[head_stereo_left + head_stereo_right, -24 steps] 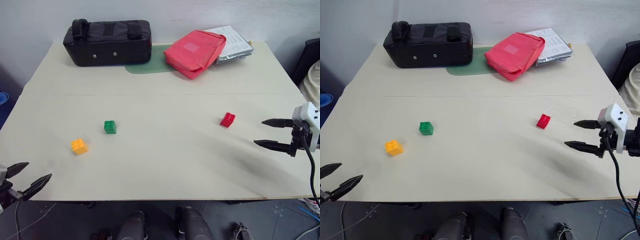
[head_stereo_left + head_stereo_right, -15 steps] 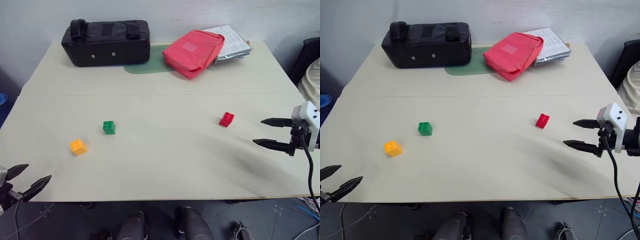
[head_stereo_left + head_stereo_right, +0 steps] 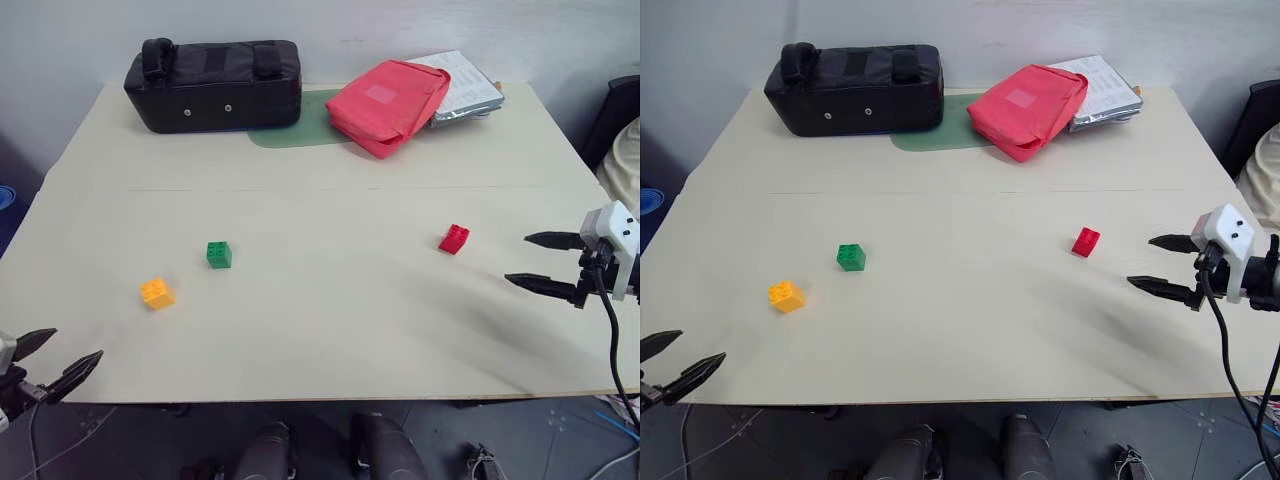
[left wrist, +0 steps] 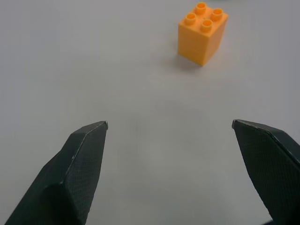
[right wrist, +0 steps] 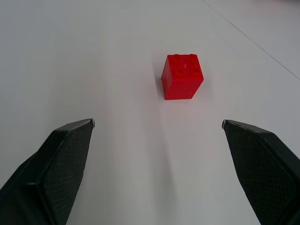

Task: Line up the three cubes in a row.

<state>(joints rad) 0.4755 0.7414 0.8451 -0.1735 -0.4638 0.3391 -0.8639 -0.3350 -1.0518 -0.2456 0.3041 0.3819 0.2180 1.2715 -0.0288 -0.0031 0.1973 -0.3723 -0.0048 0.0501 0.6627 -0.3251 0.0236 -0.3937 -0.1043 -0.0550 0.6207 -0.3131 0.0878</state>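
Observation:
Three studded cubes lie apart on the cream table (image 3: 330, 330). The yellow-orange cube (image 3: 157, 293) sits at the left, the green cube (image 3: 219, 254) a little behind and right of it, and the red cube (image 3: 454, 238) on the right half. My left gripper (image 3: 45, 358) hovers open at the table's front left corner, short of the yellow-orange cube (image 4: 202, 32). My right gripper (image 3: 530, 261) stands open at the right edge, its fingers aimed at the red cube (image 5: 183, 76) a short way off. Nothing is held.
At the back of the table stand a black bag (image 3: 214, 84), a large red pouch (image 3: 389, 103) on a green mat (image 3: 298, 130), and a silver packet with papers (image 3: 462, 88). A dark chair (image 3: 620, 115) is beyond the right edge.
Both grippers stay open and almost still; the right one has drifted slightly up and away from the front edge. The cubes have not moved.

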